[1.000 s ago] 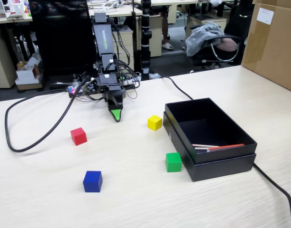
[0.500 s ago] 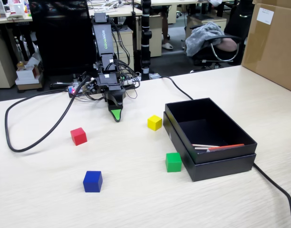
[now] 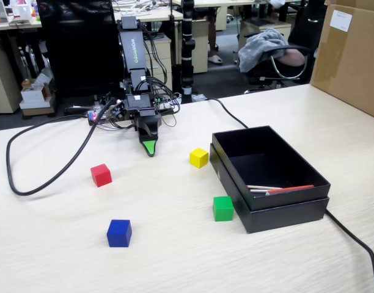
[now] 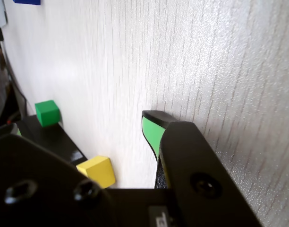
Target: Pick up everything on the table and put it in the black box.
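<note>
Two thin sticks (image 3: 278, 189) inside black box (image 3: 236, 183); four cubes outside.

My arm: matte black plastic segmented robot arm (image 3: 133, 67) | white lettering on upper link | black cable bundle behind pincer | black pointed gripper with green-faced tip (image 3: 150, 148) | two screws on jaw housing

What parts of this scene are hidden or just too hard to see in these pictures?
- Jaws: one green tip shows in both views; open or shut is unclear.
- Black box: its near wall hides part of the floor in the fixed view.
- Blue cube: cut off by the wrist view's top edge.
- Red cube: absent from the wrist view.
- Sticks in the box: too small to identify.
</note>
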